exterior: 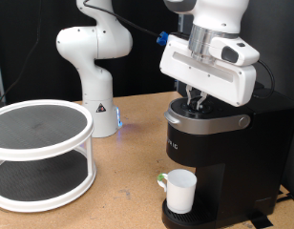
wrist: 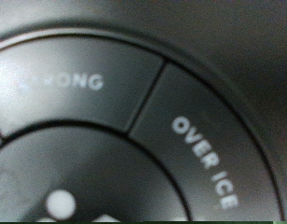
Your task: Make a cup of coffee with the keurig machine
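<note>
The black keurig machine (exterior: 216, 143) stands at the exterior view's right. The small white cup (exterior: 178, 191) sits on its round drip tray under the spout. My gripper (exterior: 196, 98) is straight down on the machine's round top control panel, with its fingertips at or just above the panel. The wrist view is filled by that panel at very close range, with buttons marked STRONG (wrist: 74, 82) and OVER ICE (wrist: 206, 161). No fingers show in the wrist view.
A white two-tier round rack (exterior: 40, 153) with dark mesh shelves stands at the exterior view's left. My white robot arm base (exterior: 94, 72) stands behind it. The wooden table (exterior: 128, 181) shows between rack and machine.
</note>
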You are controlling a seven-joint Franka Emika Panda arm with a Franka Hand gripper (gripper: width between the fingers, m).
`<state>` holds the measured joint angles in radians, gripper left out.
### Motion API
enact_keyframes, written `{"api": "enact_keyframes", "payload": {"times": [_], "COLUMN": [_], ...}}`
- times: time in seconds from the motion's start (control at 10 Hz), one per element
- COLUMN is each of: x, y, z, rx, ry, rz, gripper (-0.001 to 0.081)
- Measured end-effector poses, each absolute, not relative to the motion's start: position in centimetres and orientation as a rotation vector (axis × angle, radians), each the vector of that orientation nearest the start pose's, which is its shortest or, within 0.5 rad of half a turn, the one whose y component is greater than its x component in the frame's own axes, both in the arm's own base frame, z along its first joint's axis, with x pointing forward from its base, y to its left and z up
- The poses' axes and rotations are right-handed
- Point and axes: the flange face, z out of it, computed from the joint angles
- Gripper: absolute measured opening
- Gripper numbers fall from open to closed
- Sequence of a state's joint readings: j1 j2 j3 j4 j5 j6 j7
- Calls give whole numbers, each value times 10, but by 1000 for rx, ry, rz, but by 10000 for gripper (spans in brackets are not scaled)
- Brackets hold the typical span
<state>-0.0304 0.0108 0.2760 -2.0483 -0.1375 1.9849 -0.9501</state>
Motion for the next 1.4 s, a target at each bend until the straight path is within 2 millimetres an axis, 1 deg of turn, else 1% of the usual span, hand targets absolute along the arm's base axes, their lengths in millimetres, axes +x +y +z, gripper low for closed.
{"api": "enact_keyframes", "payload": {"times": [0.3,0.7,1.0,1.2,1.4], "x": [530,527,520,517,518], "y": [126,126,124,122,122], "z": [428,428,428,428,427], "rx": [-2603,-2581,-2570,-2590,-2614], "ry": [-1882,-1890,-1891,-1848,-1810], "rz": [130,131,227,291,298], "gripper": [4,4,4,4,4]}}
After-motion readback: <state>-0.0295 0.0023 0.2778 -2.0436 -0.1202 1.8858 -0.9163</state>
